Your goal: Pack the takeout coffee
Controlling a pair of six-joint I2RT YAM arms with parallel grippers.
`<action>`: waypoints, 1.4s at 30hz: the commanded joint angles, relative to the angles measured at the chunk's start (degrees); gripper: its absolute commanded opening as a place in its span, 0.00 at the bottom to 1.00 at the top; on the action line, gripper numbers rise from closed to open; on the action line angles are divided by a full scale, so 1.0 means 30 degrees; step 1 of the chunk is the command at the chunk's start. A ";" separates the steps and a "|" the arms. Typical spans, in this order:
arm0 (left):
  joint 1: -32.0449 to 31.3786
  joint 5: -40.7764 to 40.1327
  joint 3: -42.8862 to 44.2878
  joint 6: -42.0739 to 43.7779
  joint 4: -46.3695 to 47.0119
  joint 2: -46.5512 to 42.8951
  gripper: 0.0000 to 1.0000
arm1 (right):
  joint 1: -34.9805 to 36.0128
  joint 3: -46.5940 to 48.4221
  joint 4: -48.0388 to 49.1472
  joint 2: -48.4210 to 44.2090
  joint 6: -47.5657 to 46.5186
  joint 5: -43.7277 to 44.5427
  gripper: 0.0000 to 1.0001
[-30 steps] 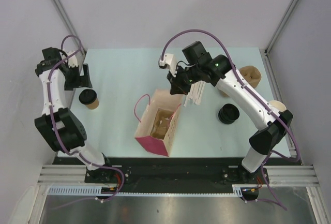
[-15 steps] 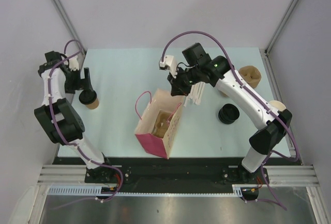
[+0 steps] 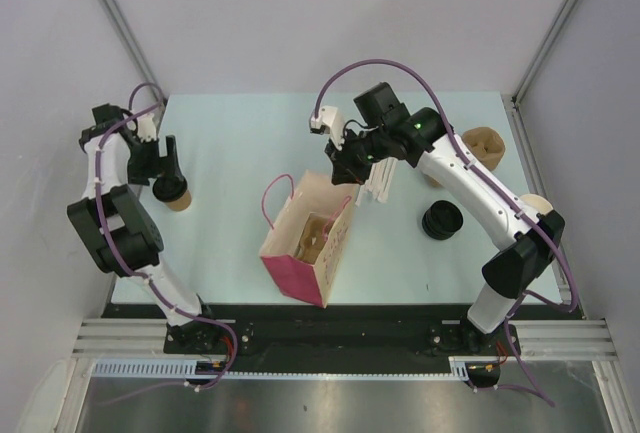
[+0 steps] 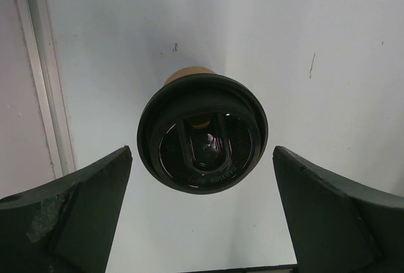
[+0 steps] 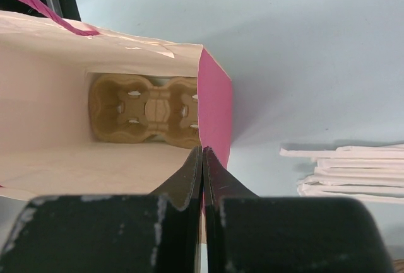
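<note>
Pink paper bag [image 3: 293, 275] stands open at front middle of the pale blue surface [image 3: 230, 133], with a brown pulp cup carrier [image 5: 148, 109] on its floor. Takeout coffee cup [image 4: 202, 137], small brown kraft paper with a round black plastic lid, is upright at left, outside the bag. Left hand [image 4: 202, 153] released, fingers wide either side of the lid, gaps both sides. Right hand [image 5: 202, 159] clenched on the bag's far rim. Stack of white paper strips [image 3: 381, 181] just beyond.

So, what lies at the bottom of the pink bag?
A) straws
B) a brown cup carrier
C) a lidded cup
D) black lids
B: the right wrist view looks down into the bag and shows only a brown carrier on its floor.
</note>
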 commanded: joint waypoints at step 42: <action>-0.0346 0.2760 0.0083 0.0749 -0.0888 -0.1759 0.36 | -0.0381 -0.0197 0.0620 -0.0529 0.0389 -0.0605 0.00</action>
